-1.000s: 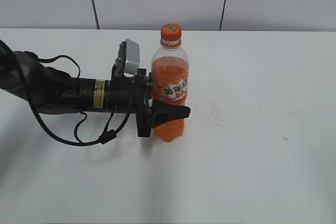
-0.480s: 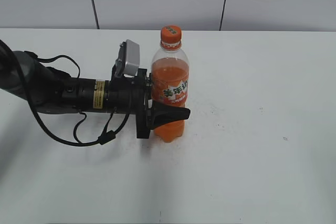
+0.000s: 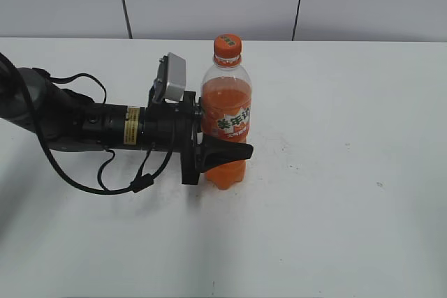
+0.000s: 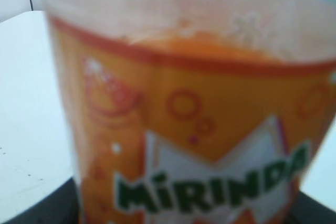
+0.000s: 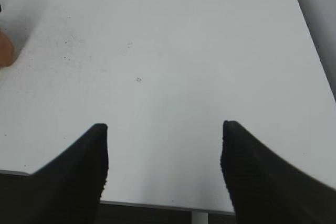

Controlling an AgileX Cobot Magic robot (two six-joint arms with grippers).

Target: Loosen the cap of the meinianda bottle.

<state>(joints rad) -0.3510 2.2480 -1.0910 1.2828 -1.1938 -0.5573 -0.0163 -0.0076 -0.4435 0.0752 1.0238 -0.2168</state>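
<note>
We see a broad white table (image 3: 349, 207); near its middle stands the tall clear plastic meinianda bottle (image 3: 225, 120) of orange drink, long axis upright, small round orange screw cap (image 3: 228, 44) pointing up. Our left gripper (image 3: 223, 151) is clamped around its lower body. Only the left wrist view reads "MIRINDA" (image 4: 210, 182); outside, dark Chinese characters show. Our right gripper (image 5: 164, 150) is spread apart over bare tabletop.

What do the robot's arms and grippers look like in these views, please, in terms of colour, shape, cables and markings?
The left arm is a black, roughly cylindrical tube with a yellow label, loose black cables looping beneath it, and a grey boxy camera near the wrist. The left gripper has black tapered fingers. The right gripper shows two black, wedge-shaped fingers.
</note>
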